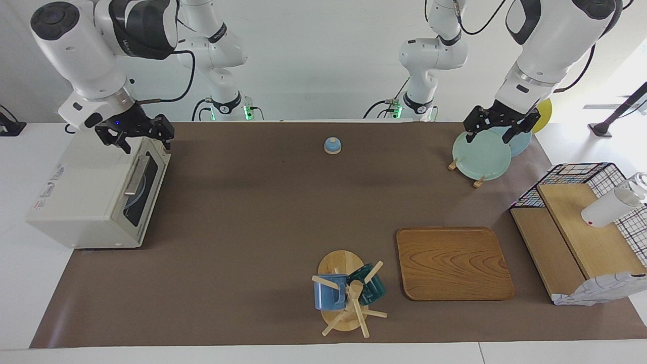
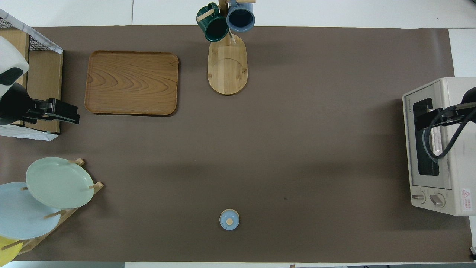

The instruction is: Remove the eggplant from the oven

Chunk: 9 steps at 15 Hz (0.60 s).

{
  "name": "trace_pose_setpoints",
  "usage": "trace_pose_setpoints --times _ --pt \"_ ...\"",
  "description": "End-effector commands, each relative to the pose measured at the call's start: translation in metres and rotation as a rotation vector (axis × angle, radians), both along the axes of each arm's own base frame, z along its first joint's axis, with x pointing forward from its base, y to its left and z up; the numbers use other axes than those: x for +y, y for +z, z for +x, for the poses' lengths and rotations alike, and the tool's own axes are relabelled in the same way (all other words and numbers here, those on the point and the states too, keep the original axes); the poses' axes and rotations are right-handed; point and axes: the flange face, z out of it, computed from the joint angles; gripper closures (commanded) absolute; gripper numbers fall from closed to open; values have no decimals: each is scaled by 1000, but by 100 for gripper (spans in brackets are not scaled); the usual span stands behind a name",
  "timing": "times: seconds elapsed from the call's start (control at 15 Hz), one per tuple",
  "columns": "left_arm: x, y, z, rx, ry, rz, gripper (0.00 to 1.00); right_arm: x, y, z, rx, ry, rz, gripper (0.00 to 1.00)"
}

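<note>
Plainly the job stands at its first step: the oven (image 1: 96,197) is shut, so the eggplant cannot be seen and is presumably inside. The door must come down before anything can be lifted out, which calls for fingers on the bar handle (image 1: 137,175).

From the facing view, the right gripper (image 1: 144,141) hangs over the oven's top front edge, its fingers apart and empty, with the handle just below them and the door glass lower still. The arm slopes down from its base, wrist bent toward the door. The left gripper (image 1: 498,132) waits by the wooden shelves, fingers apart, a green plate (image 1: 480,156) off to one side of them.

From the overhead view, the right gripper (image 2: 431,115) covers the oven's (image 2: 446,201) door, its fingers pointing out past the glass toward the worktop's (image 2: 297,149) middle; the knobs lie to one side of them. The left gripper (image 2: 63,113) reaches toward the tray (image 2: 132,82), which lies just off its fingertips.
</note>
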Motion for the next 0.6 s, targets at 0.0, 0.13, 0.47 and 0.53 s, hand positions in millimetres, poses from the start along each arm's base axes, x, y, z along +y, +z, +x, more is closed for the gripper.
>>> trace_pose_setpoints --times 0.0,0.13,0.47,0.53 --pt "5 1 -5 4 0 12 0 0 3 -2 -16 -19 22 0" --pt "5 1 -5 4 0 12 0 0 3 -2 -16 -19 22 0" --pt "5 1 -5 4 0 13 0 -6 2 -4 -11 -16 25 0" --pt "5 1 -5 4 0 12 0 -5 2 -4 -14 -13 23 1"
